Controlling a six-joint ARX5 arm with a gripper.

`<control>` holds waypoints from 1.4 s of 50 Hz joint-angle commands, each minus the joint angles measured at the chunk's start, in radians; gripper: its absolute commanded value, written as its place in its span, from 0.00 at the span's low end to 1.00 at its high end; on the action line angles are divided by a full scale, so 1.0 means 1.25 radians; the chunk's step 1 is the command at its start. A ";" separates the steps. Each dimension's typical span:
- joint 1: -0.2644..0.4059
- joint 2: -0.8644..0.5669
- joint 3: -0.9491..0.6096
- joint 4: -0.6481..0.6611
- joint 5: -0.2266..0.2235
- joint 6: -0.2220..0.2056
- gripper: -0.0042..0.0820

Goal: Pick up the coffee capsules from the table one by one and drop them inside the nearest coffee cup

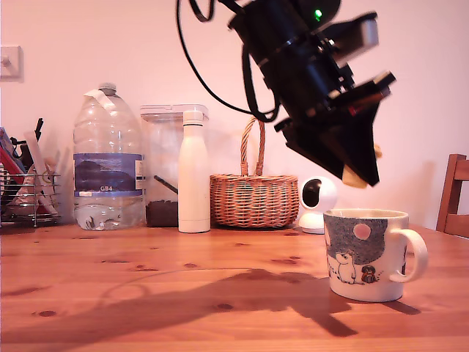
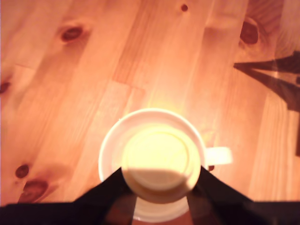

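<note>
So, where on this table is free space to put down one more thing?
The table is bare in front, from the exterior view's left edge to the coffee cup. The back is crowded: pen rack, water bottle, white flask, basket, camera.

Capsule (image 2: 158, 168) hides cup (image 2: 112, 140) interior; gripper (image 2: 159, 187) cut off.

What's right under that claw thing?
The mug stands directly below the gripper, which holds a pale capsule over its mouth. In the wrist view the capsule covers most of the mug's inside, so any contents stay hidden.
</note>
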 commanded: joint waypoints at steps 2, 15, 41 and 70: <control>-0.006 0.038 0.004 -0.001 -0.001 0.013 0.22; -0.006 0.055 0.004 -0.018 0.000 0.013 0.22; -0.006 0.055 0.004 -0.020 0.000 0.012 0.39; -0.004 0.051 0.004 0.009 0.018 0.011 0.54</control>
